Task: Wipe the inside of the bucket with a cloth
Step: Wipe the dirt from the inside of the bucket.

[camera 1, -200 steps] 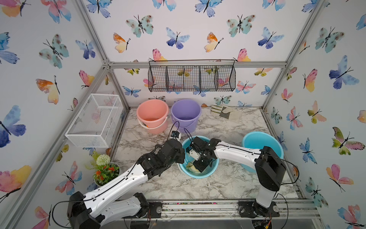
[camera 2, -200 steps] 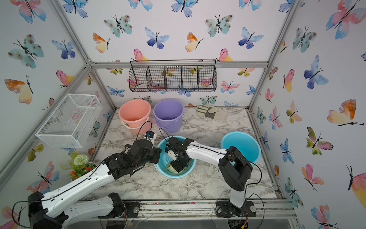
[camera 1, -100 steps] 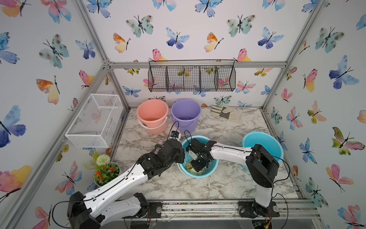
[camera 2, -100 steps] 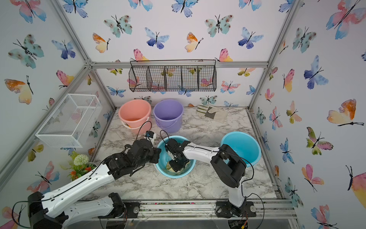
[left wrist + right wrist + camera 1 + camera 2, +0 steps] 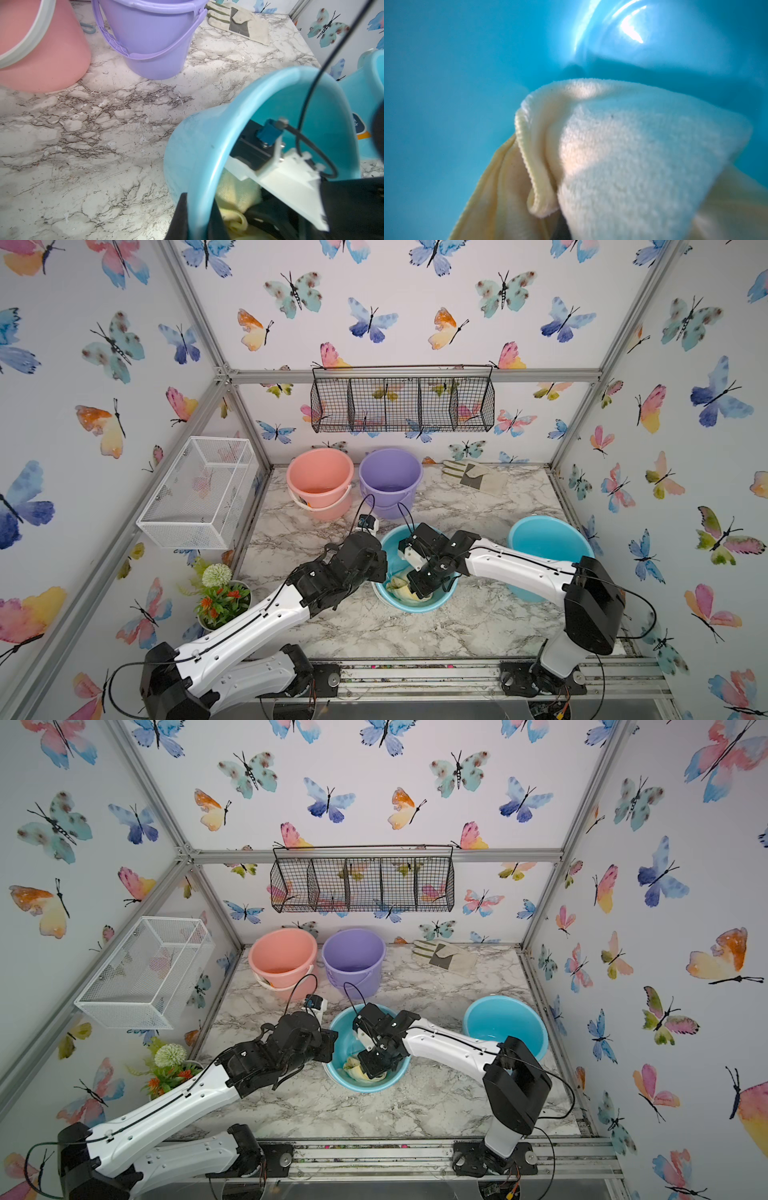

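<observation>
Right elbow swung back right; your right gripper point(image 5: 420, 588) sits deep in bucket point(image 5: 415, 608), clenched on cloth point(image 5: 397, 588) bunched at bottom. Your left gripper point(image 5: 197, 220) clamps bucket's left rim.

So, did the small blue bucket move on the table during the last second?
No. The small blue bucket stands where it stood, with the same narrow gap to the purple bucket behind it in a top view.
</observation>
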Action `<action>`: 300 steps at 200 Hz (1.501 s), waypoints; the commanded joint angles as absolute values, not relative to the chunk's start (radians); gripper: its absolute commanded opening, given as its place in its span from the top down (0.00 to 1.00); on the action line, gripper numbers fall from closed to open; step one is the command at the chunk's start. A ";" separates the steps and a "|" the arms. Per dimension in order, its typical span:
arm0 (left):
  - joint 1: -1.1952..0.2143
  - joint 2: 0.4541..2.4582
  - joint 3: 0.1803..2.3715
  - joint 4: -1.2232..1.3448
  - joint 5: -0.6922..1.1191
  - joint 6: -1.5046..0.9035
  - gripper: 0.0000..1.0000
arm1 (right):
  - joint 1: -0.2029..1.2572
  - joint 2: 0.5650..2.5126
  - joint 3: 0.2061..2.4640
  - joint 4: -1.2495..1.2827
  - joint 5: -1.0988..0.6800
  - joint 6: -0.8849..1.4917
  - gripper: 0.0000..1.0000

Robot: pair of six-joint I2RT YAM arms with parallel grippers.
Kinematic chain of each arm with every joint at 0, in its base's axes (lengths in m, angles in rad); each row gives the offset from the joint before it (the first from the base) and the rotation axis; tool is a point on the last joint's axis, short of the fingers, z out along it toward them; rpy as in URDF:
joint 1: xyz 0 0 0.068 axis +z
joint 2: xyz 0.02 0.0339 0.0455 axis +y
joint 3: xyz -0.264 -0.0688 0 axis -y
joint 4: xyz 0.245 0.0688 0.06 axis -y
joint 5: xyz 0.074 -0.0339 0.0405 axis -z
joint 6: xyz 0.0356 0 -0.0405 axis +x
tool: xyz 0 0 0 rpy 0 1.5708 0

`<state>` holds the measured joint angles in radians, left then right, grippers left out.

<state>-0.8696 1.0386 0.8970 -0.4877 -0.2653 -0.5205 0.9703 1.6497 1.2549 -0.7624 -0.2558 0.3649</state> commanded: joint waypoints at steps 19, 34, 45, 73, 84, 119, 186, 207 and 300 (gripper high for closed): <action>-0.863 1.002 0.881 -0.436 -0.303 -0.524 1.00 | 0.979 1.562 1.290 -0.927 -0.394 0.430 0.98; -0.864 1.002 0.879 -0.436 -0.305 -0.525 1.00 | 0.979 1.534 1.290 -0.933 -0.428 0.457 0.98; -0.863 1.003 0.878 -0.436 -0.308 -0.525 1.00 | 0.979 1.516 1.290 -0.928 -0.451 0.477 0.98; -0.864 1.008 0.881 -0.434 -0.308 -0.524 1.00 | 0.979 1.490 1.280 -0.900 -0.483 0.531 0.98; -0.864 1.009 0.882 -0.436 -0.310 -0.525 1.00 | 0.979 1.484 1.268 -0.880 -0.509 0.561 0.98; -0.864 1.010 0.879 -0.425 -0.304 -0.530 1.00 | 0.979 1.450 1.192 -0.709 -0.556 0.667 0.98; -0.864 1.012 0.888 -0.422 -0.288 -0.533 1.00 | 0.979 1.527 1.111 -0.430 -0.472 0.803 0.98; -0.863 1.012 0.892 -0.424 -0.277 -0.531 1.00 | 0.979 1.593 1.099 -0.361 -0.453 0.818 0.98; -0.864 0.997 0.899 -0.430 -0.256 -0.527 1.00 | 0.979 1.936 1.240 -0.393 -0.347 0.754 0.98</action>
<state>-0.8642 1.0161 0.8787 -0.4854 -0.2657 -0.5247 0.9619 1.8645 1.2022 -0.3298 -0.3855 0.7834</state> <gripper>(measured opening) 0.123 0.091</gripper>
